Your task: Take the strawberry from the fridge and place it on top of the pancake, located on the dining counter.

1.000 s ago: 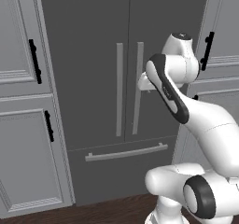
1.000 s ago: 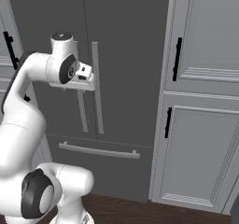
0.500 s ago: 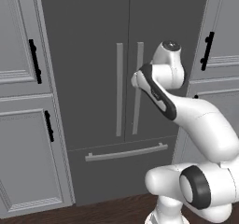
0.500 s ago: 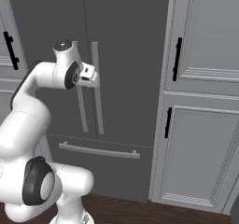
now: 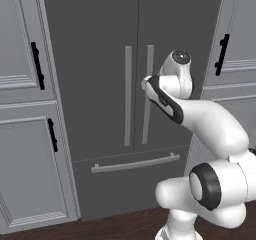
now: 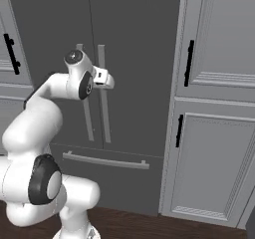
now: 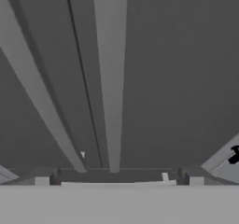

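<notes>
The fridge (image 5: 100, 59) stands straight ahead, dark grey, with both doors shut, so the strawberry is hidden. Two light grey vertical bar handles run down its middle: the left door's (image 5: 128, 94) and the right door's (image 5: 149, 59). My gripper (image 6: 110, 81) is raised at mid-handle height, just in front of the right door's handle (image 6: 102, 108). In the hand view that handle (image 7: 109, 78) runs up the centre, between the gripper's (image 7: 118, 177) wide-apart tips. The gripper is open and holds nothing. The pancake and the dining counter are out of view.
Light grey panelled cabinets with black handles flank the fridge on the left (image 5: 25, 109) and right (image 6: 219, 133). The fridge's bottom drawer (image 5: 135, 163) has a horizontal bar handle. Dark wood floor (image 6: 149, 228) lies below.
The arm has stretched forward and brought the hand closer to the right door's handle. The gripper stays open. The fridge doors have not moved.
</notes>
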Tool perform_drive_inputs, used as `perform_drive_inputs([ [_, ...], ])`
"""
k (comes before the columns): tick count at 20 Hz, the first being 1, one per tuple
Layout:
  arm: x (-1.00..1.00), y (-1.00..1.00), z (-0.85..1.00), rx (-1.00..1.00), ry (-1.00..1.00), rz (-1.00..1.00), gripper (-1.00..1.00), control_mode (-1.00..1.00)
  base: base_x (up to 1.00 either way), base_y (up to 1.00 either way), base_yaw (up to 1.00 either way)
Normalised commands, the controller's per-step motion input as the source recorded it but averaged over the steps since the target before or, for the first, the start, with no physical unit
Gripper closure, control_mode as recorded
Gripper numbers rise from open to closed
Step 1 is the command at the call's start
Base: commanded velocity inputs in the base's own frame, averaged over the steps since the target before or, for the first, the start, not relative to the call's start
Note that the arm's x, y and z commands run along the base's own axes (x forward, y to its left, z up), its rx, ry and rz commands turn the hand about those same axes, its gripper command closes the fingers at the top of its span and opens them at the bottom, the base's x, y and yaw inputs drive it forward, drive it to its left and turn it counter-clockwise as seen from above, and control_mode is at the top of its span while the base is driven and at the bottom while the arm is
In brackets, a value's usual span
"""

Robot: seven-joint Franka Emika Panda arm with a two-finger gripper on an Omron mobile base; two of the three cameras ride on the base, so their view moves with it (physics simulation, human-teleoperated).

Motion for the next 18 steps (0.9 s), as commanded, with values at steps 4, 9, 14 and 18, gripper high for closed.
perform_drive_inputs([
  [4,0.59,-0.09,-0.13,-0.04,-0.08,0.0,-1.0,-1.0,0.0,0.0,0.0],
  [9,0.4,0.0,0.0,0.0,-0.04,0.0,-1.0,-1.0,0.0,0.0,0.0],
  [14,0.33,0.0,0.0,0.0,-0.08,0.0,-1.0,-1.0,0.0,0.0,0.0],
  [18,0.45,0.06,0.0,0.0,-0.08,0.0,-1.0,-1.0,0.0,0.0,0.0],
])
